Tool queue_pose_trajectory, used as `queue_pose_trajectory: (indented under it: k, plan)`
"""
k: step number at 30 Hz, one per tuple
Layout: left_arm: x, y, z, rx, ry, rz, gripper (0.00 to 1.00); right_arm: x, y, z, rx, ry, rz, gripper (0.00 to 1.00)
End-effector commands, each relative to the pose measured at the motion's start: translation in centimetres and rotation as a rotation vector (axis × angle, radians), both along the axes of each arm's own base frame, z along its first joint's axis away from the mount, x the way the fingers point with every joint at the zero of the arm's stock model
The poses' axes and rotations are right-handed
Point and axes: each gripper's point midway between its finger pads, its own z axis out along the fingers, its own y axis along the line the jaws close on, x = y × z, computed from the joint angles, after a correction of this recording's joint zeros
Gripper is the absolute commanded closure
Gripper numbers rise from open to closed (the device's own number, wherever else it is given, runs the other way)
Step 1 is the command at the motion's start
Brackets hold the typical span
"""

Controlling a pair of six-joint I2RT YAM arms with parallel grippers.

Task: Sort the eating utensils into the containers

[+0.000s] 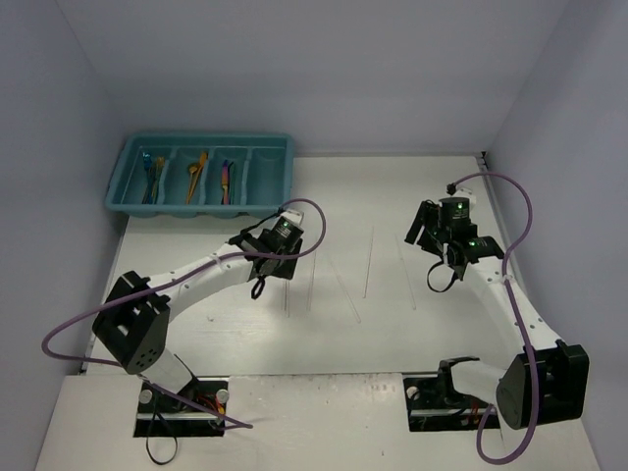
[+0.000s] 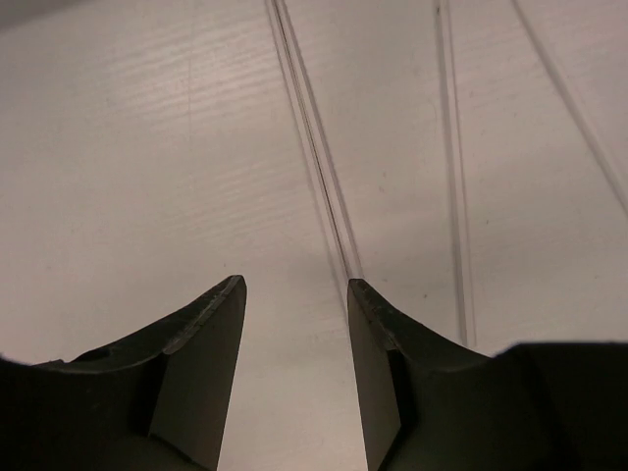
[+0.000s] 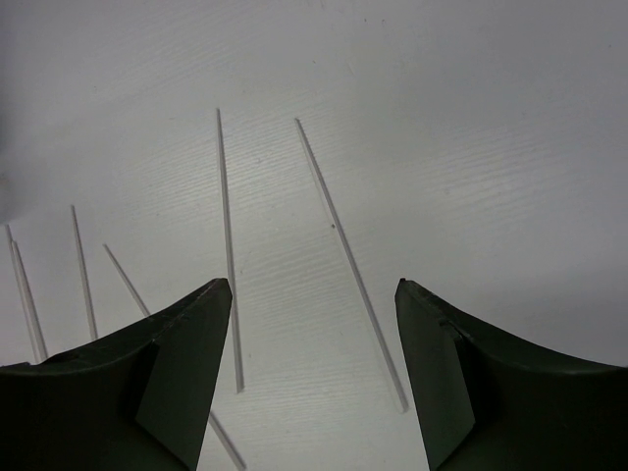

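Note:
The teal cutlery tray point(image 1: 278, 157) sits at the back left. Its compartments hold blue and gold utensils point(image 1: 152, 180), orange ones point(image 1: 196, 175) and purple ones point(image 1: 227, 181). Thin pale sticks point(image 1: 368, 260) lie scattered across the middle of the table. My left gripper point(image 1: 270, 265) hangs low over the table near the leftmost sticks. In its wrist view the left gripper point(image 2: 294, 289) is open with bare table between the fingers, and a pair of sticks point(image 2: 314, 147) ends at the right fingertip. My right gripper point(image 3: 312, 289) is open above two sticks point(image 3: 348, 260) point(image 3: 229, 245), holding nothing.
More sticks point(image 3: 83, 270) lie to the left in the right wrist view, and others point(image 2: 453, 177) to the right in the left wrist view. Grey walls close in the table on the left, back and right. Purple cables loop off both arms.

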Motion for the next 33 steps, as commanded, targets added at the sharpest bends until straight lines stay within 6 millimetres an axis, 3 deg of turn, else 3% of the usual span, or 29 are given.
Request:
queue_pose_trajectory:
  k: [1, 8, 17, 33]
  plan:
    - [-1.1, -1.5, 0.4, -0.054, -0.026, 0.008, 0.57, 0.1, -0.2, 1.1, -0.008, -0.05, 0.001, 0.35]
    - [-2.8, -1.7, -1.9, -0.071, 0.025, -0.009, 0.58, -0.3, -0.2, 0.6, -0.008, -0.041, 0.006, 0.35]
    - [-2.3, -2.3, -2.9, -0.063, 0.026, -0.016, 0.62, -0.4, -0.2, 0.7, -0.005, -0.043, 0.009, 0.35]
    - [-2.2, -1.0, -4.6, -0.012, 0.039, 0.038, 0.7, -0.5, 0.0, 0.4, 0.001, -0.037, 0.013, 0.35]
